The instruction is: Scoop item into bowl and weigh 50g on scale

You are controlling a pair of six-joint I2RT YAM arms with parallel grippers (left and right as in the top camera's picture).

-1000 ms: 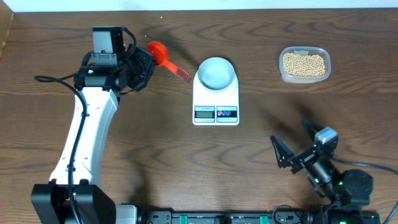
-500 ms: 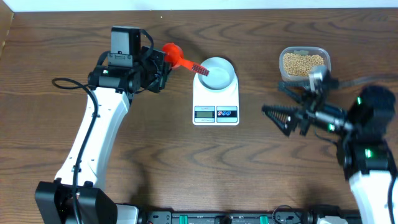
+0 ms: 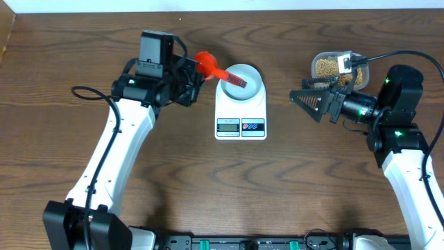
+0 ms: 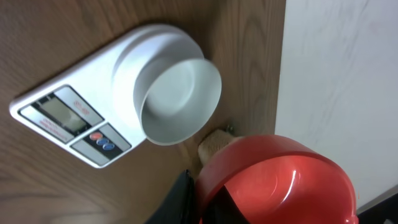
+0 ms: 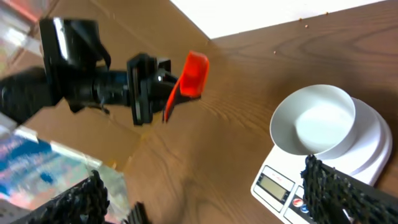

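Observation:
The pale bowl (image 3: 243, 81) sits empty on the white scale (image 3: 241, 114) at mid-table. Tan beans (image 3: 327, 67) fill a clear tub (image 3: 318, 61) at the back right, partly hidden by my right arm. My left gripper (image 3: 196, 73) is shut on a red scoop (image 3: 206, 62), whose ribbed handle reaches over the bowl's left rim. In the left wrist view the scoop's cup (image 4: 280, 186) is close by, with the bowl (image 4: 180, 102) and scale (image 4: 62, 118) beyond. My right gripper (image 3: 307, 103) stands open and empty, right of the scale, pointing left.
The right wrist view looks across the table at the scoop (image 5: 194, 73), the bowl (image 5: 314, 124) and the scale (image 5: 283, 183). The table's back edge runs just behind the bowl and the tub. A cable loops by the left arm.
My left arm has carried the scoop to the right until its handle hangs over the bowl. The right arm has risen from the front edge and swung up beside the tub.

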